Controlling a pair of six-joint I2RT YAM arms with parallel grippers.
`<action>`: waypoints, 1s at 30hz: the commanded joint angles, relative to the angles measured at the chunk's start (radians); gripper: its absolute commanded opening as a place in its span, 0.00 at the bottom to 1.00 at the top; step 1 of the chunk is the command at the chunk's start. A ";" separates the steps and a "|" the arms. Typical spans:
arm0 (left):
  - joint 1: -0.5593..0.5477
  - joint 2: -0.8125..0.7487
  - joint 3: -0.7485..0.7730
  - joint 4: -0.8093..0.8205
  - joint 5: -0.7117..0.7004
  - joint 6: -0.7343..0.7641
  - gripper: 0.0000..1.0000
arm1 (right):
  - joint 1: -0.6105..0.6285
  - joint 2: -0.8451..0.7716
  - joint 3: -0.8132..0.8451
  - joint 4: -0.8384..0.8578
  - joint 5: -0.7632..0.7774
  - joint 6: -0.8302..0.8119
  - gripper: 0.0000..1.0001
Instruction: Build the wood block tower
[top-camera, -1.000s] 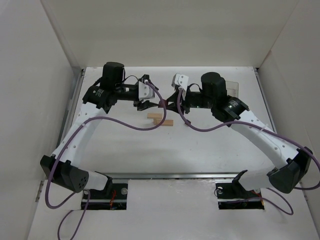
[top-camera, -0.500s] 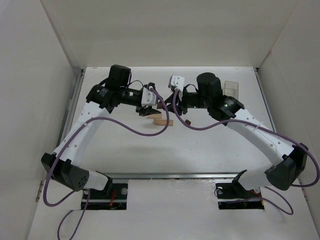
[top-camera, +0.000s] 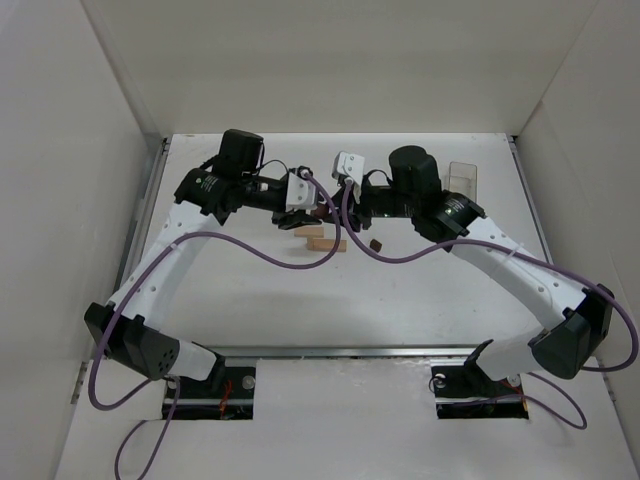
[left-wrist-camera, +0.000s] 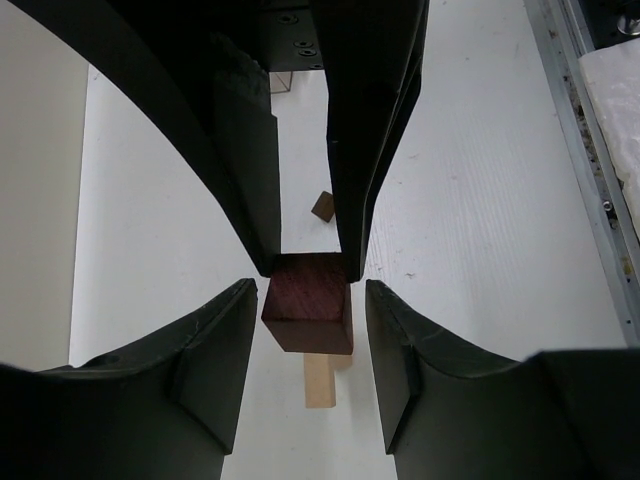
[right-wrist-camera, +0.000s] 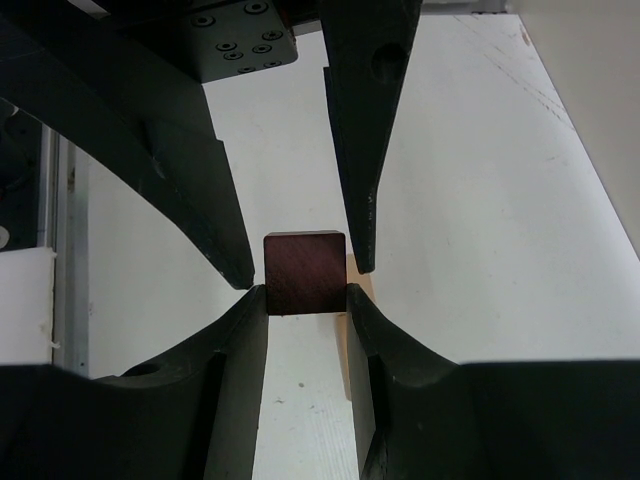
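Both arms are stretched inward, grippers meeting tip to tip above the tan bars (top-camera: 325, 243). The dark reddish-brown cube (right-wrist-camera: 305, 272) is clamped by the right gripper (right-wrist-camera: 306, 300) high above those bars. The left gripper (left-wrist-camera: 308, 296) is set narrowly around the cube, gaps on both sides. A small dark piece (top-camera: 377, 244) lies beside the bars.

— What stands apart from the right gripper (top-camera: 328, 203) in this overhead view?
— A clear plastic box (top-camera: 461, 176), upright, well off to the gripper's right, near the back of the white worktop (top-camera: 400, 300).
— And beyond?
— White enclosure walls (top-camera: 330, 60) behind and on both sides. A metal rail (top-camera: 148, 205) lines the worktop's edge, well to the gripper's left.
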 joint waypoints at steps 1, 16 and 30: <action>0.009 -0.005 0.025 0.013 0.010 -0.013 0.44 | 0.007 -0.005 0.049 0.036 0.004 -0.013 0.17; 0.019 -0.005 0.025 0.022 0.023 -0.022 0.00 | 0.007 -0.015 0.040 0.036 -0.005 -0.013 0.19; 0.087 0.024 -0.127 0.045 -0.147 0.016 0.00 | -0.042 -0.127 -0.166 0.145 0.176 0.081 1.00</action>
